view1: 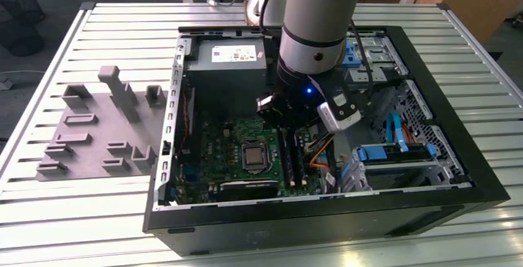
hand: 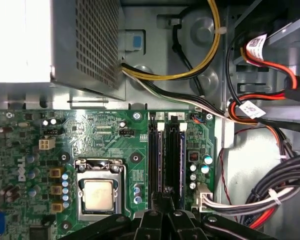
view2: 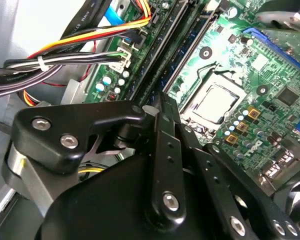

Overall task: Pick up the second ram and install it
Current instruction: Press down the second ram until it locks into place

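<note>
The black metal gripper is hovering over the long black memory slots on the green motherboard; its jaws are closed, not gripping the second ram. A slight misalignment could be jamming a stick against the slot latches or snagging the bundled cables just beside. The first wrist view is showing both slots lengthwise, while the exterior view is showing the grey blocky fixture on the slatted worktop.

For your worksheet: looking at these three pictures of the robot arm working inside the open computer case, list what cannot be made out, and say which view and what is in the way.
1. Near ends of the long black memory slots: first wrist view, covered by the black gripper.
2. Whether a bluish-green memory stick sits in them: too dark in both wrist views.
3. Slots' far ends: exterior view, behind the grey arm.
</note>
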Robot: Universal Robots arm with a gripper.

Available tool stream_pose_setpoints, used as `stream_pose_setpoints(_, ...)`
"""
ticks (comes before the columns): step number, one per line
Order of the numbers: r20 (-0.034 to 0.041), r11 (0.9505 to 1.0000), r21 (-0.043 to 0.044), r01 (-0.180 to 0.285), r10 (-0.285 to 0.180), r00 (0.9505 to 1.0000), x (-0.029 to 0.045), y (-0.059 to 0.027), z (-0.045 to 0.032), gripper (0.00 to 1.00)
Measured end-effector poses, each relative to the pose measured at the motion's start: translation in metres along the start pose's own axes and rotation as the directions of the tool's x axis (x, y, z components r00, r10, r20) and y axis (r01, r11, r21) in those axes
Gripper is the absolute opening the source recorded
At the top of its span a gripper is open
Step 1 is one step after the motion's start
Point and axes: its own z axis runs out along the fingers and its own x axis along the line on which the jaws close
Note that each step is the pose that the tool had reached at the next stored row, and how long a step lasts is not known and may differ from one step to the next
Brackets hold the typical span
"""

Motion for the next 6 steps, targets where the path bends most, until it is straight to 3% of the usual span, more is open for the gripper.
stream_pose_setpoints(6, -0.0006, 1.0, 0.0002, 0.0, 0.0, 1.0, 0.0, 0.0, -0.0001, 0.11)
